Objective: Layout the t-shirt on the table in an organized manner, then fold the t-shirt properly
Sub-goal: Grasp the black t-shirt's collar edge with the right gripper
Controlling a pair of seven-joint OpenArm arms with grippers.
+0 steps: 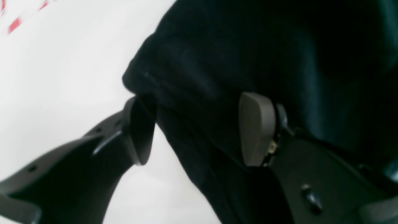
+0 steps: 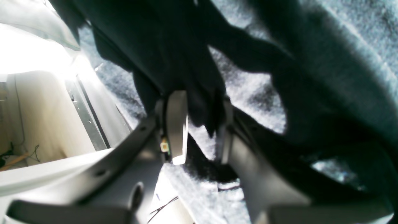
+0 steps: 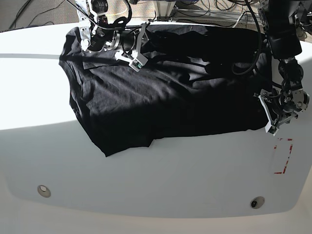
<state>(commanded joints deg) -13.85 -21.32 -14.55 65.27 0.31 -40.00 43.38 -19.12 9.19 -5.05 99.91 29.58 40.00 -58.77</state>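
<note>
1. The t-shirt lay spread across the far half of the table.
2. The right gripper sat over the shirt's far left part.
3. The left gripper was at the shirt's right edge.
4. A dashed rectangle lay near the table's right end, just in front of the left gripper.
5. Two discs sat along the near edge.

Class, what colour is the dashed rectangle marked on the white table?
Red. The dashed rectangle mark on the white table shows best in the base view.
</note>
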